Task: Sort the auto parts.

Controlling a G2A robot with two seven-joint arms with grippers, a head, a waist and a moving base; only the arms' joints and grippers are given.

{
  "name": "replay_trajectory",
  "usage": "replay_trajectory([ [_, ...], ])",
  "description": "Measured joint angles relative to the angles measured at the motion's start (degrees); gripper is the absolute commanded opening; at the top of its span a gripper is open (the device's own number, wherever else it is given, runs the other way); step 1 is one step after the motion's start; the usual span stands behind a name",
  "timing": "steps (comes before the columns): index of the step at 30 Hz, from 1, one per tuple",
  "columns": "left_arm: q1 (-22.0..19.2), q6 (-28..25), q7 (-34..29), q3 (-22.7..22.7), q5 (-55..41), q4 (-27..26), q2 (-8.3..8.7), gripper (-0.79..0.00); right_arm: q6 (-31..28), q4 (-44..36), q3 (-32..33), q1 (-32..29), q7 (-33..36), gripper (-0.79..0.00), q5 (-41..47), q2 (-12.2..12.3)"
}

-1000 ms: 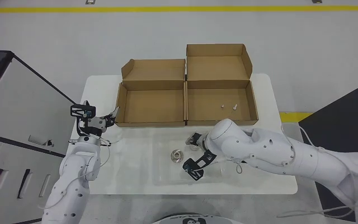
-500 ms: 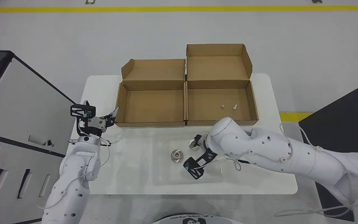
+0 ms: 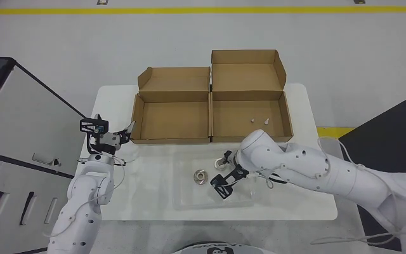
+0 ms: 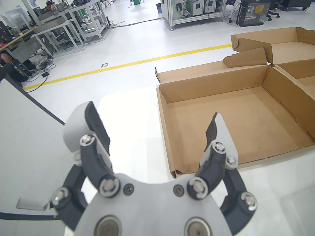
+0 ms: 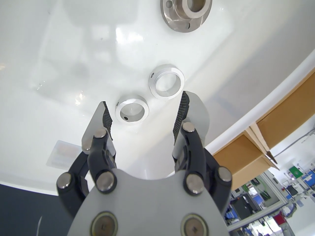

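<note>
Inside a clear plastic tray [image 5: 61, 50] lie a steel flange [image 5: 172, 13] and two silver collar rings. My right gripper [image 5: 145, 106] hangs open just above the tray floor. The nearer ring [image 5: 131, 120] sits close to one fingertip, and the other ring [image 5: 154, 81] lies just beyond the tips. From above, the right gripper [image 3: 222, 174] is beside the flange [image 3: 200, 176]. My left gripper [image 4: 157, 128] is open and holds nothing, above the table's left part next to the left cardboard box [image 4: 236, 114].
Two open cardboard boxes stand side by side at the back of the table: the left box [image 3: 172, 120] is bare, and the right box [image 3: 279, 117] holds two small bolts [image 3: 266, 120]. The tray [image 3: 184, 198] lies in front of the boxes.
My right gripper has shifted a little toward the boxes over the tray. The left arm has not moved.
</note>
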Motion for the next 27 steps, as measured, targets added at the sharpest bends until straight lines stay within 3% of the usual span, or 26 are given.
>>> replay_trajectory([
  [10, 0.0, 0.0, 0.0, 0.0, 0.0, 0.0, 0.00, 0.000, 0.0, -0.1, 0.0, -0.2, 0.0, -0.259, -4.1, 0.4],
  [27, 0.0, 0.0, 0.0, 0.0, 0.0, 0.0, 0.00, 0.000, 0.0, 0.8, 0.0, -1.7, 0.0, -0.268, -9.3, -1.2],
])
